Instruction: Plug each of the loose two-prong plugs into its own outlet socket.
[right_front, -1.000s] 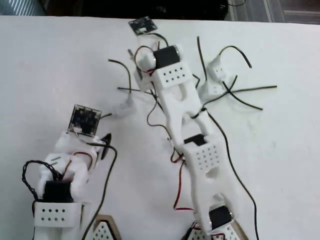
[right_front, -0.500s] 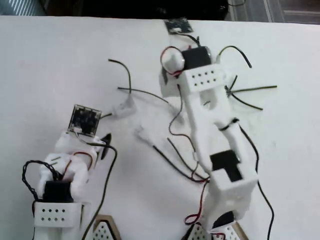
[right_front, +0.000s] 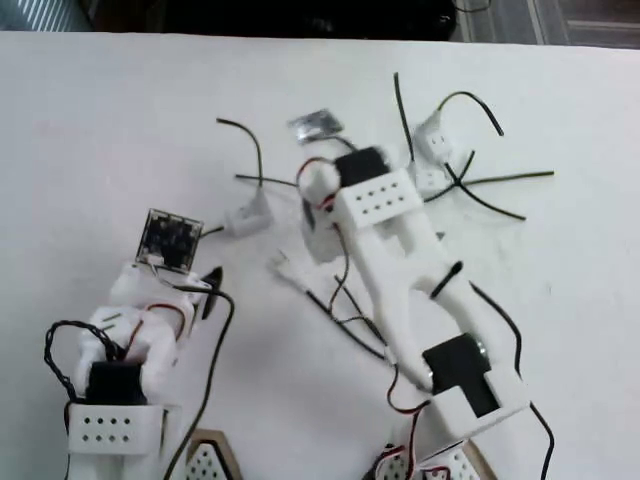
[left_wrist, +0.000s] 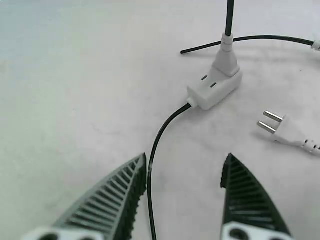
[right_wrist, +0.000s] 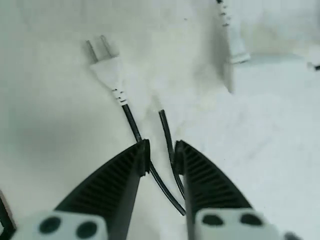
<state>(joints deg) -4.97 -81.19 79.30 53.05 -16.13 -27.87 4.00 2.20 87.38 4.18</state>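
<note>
- As the plug (right_wrist: 107, 67) lies loose and flat on the table (right_front: 100, 120), prongs pointing away from the right gripper (right_wrist: 161, 146), that pincer hangs low over its cable (right_wrist: 131, 122). Its jaws are narrow with a slim gap and clamp nothing, likely lining up a grasp behind the plug's body.
- The left gripper (left_wrist: 185, 165) rests wide apart, facing the socket (left_wrist: 215, 87), probably ready to steady it.
- The plug is white, with two bare metal prongs and a ribbed neck. It lies near the socket, not touching it.

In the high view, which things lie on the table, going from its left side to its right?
left arm → white outlet socket → loose two-prong plug → white outlet pieces with black cables
</note>
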